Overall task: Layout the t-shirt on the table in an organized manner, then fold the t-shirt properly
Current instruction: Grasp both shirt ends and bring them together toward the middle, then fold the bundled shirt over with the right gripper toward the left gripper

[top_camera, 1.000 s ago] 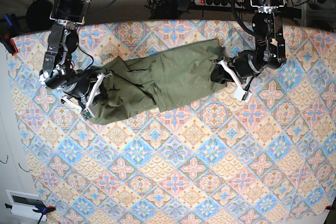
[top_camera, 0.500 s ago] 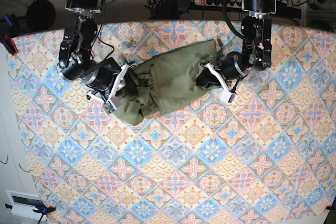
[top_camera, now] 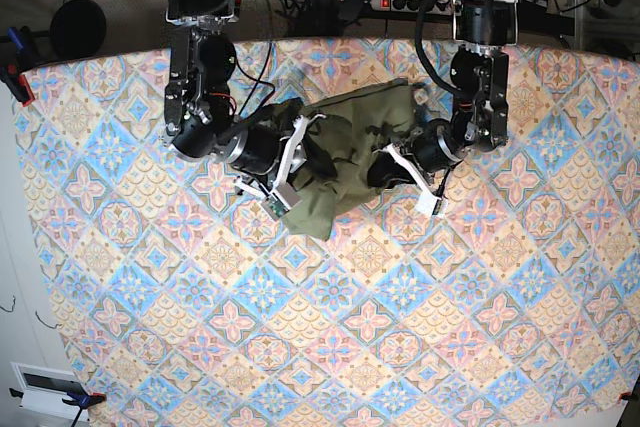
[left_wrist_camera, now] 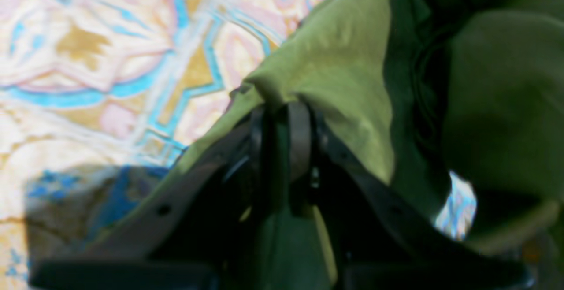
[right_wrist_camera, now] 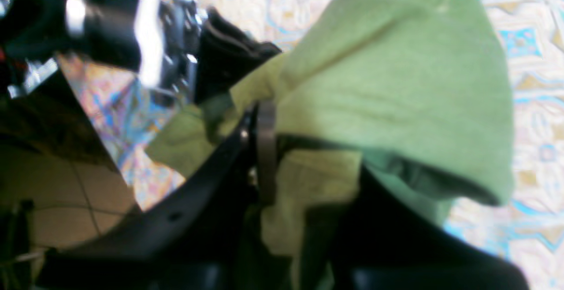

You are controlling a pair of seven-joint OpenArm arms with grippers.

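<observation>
My base view is evenly lit and sharp, with mild bowing along the table (top_camera: 420, 347) edges. Both wrist feeds are soft and smeared. On the left wrist the t-shirt (left_wrist_camera: 343, 61) falls into deep shadow rightward; on the right wrist the cloth looks washed-out bright.

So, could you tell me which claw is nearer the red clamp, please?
Right. The right claw grips the t-shirt on the side toward the red clamp; the left claw grips its opposite end, farther off.
</observation>
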